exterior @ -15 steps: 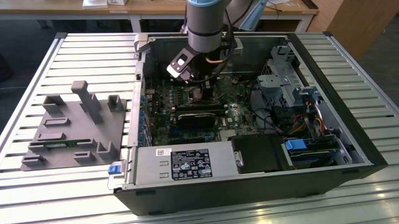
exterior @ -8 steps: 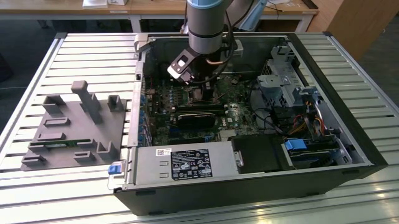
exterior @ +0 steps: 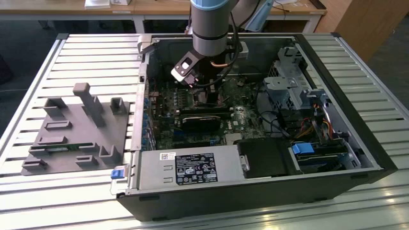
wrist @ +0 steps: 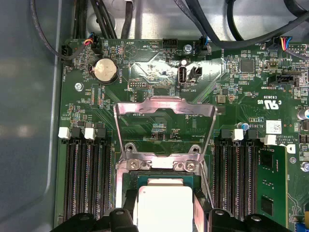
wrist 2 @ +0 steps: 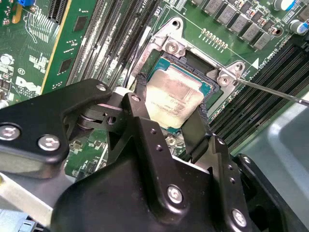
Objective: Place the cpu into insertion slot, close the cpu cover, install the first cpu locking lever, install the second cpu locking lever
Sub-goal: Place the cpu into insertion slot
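My gripper (wrist 2: 174, 94) hangs inside the open computer case (exterior: 357, 143), low over the green motherboard (exterior: 191, 139). Its two black fingers (wrist 2: 139, 99) flank the cpu (wrist 2: 171, 101), a silvery-tan square chip, and press on its opposite edges. The cpu (wrist: 164, 205) lies level in the insertion slot's (wrist 2: 191, 59) silver-rimmed frame; I cannot tell whether it is fully seated. The cpu cover (wrist: 164, 107), a thin silver frame with a square window, stands swung open beyond the slot. A thin wire locking lever (wrist 2: 270, 90) sticks out sideways from the slot's corner.
Long black memory slots (wrist: 87, 183) run on both sides of the socket. A coin battery (wrist: 104, 71) and cable bundles (wrist: 96, 19) lie past the cover. The power supply (exterior: 191, 167) and drive cage (exterior: 288, 81) crowd the case. A grey fixture (exterior: 76, 129) sits on the slatted table.
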